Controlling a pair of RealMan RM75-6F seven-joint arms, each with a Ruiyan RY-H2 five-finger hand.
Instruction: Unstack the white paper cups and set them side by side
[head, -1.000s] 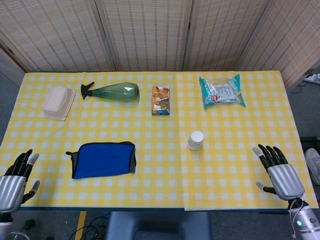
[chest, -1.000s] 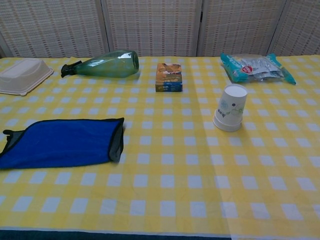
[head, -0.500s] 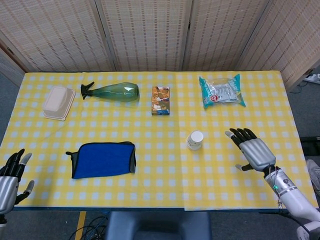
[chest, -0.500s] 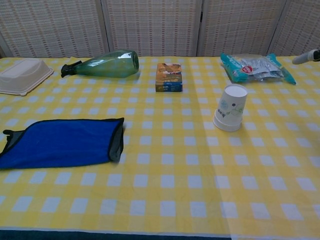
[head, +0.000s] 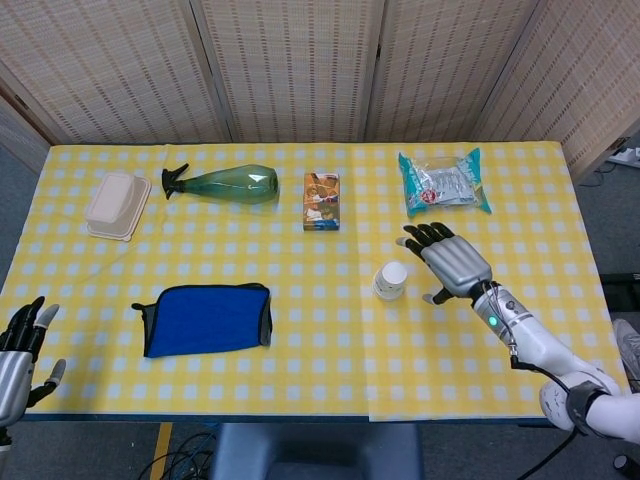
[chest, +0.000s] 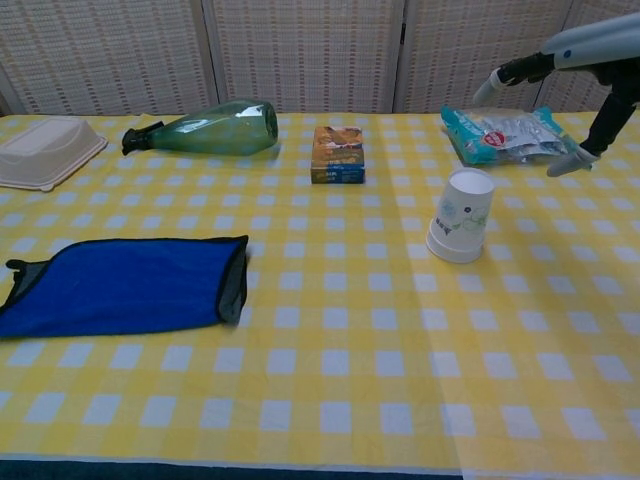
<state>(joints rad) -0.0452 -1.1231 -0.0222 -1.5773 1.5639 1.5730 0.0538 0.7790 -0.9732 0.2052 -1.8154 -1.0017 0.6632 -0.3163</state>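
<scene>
The stack of white paper cups (head: 390, 281) (chest: 461, 215) stands upside down right of the table's middle. My right hand (head: 449, 260) (chest: 570, 60) hovers just right of the stack, fingers spread, touching nothing. My left hand (head: 17, 352) is off the front left corner of the table, open and empty, seen only in the head view.
A blue cloth (head: 207, 319) lies front left. Along the back are a white lidded container (head: 117, 203), a green bottle on its side (head: 226, 184), a small printed box (head: 321, 200) and a teal snack bag (head: 444, 182). Yellow checked tablecloth (head: 330, 370).
My right hand has swept from the front right corner up and left, to beside the cup stack. My left hand has barely moved at the left corner.
</scene>
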